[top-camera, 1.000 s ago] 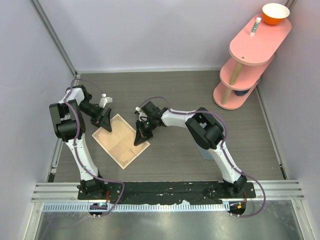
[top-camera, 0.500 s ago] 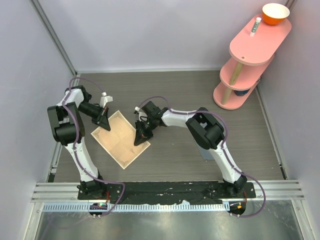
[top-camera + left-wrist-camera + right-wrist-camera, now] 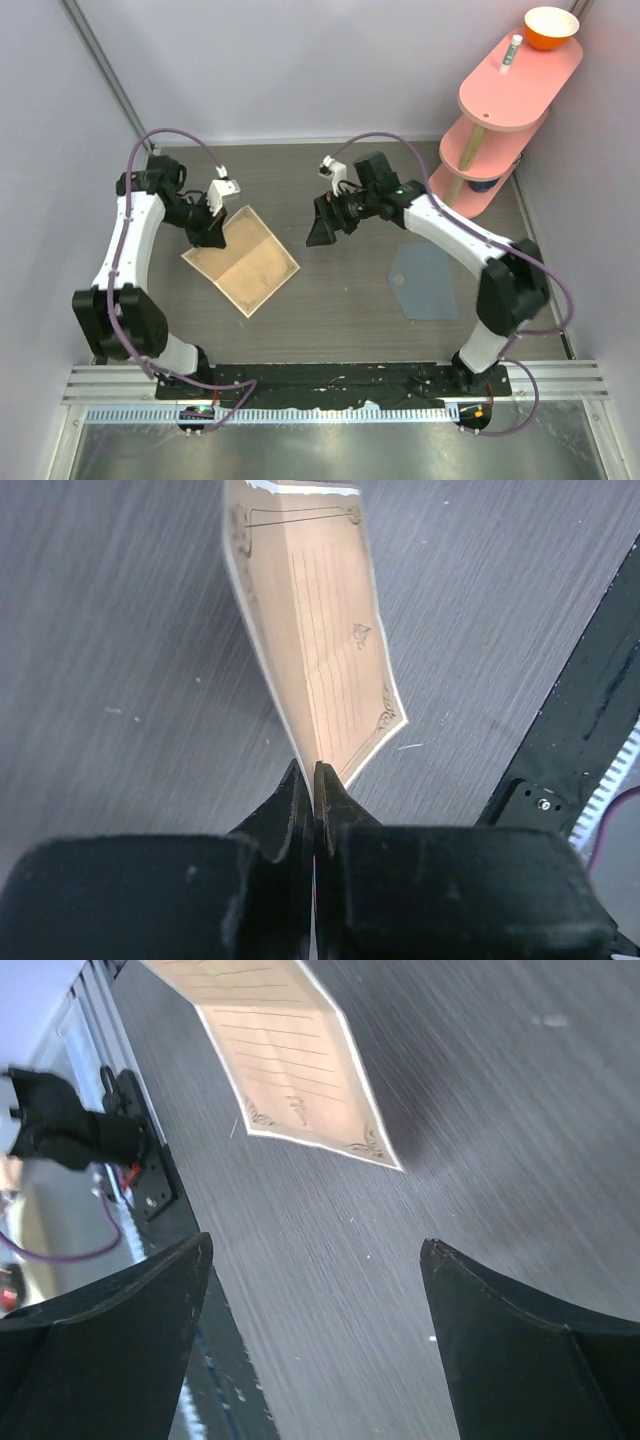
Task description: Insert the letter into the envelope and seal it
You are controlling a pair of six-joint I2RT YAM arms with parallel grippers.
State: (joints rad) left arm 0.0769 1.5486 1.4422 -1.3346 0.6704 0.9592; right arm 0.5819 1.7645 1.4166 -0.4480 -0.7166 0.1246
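Envelope: nearest my bases, the blue-grey envelope (image 3: 425,280) lies flat on the table (image 3: 340,320), on my right side. It is well apart from the letter and touched by neither gripper. I cannot tell how its flap is set.
Letter: the tan letter (image 3: 245,268) sits left of centre, a lined sheet with a printed border, turned like a diamond. No part of it is inside the envelope.
Left gripper: my left gripper (image 3: 313,772) is pinched tight on the letter's far-left edge, with the paper between my fingers. In the wrist view the sheet bows away from my grip, so I judge that edge to be raised off the table.
Right gripper: my right gripper (image 3: 315,1290) hangs above the table just right of the letter, fingers spread wide with nothing between them. The letter's corner shows beyond them, untouched.
Far end: a pink shelf (image 3: 500,110) with an orange bowl (image 3: 551,27) on top stands in the far right corner, away from the work.
Done: only a hold on the letter, as I judge it.
Left: nearly the whole task. I have to carry the sheet across to the envelope, steady or open the envelope, slide the letter in, close the flap and press it down.
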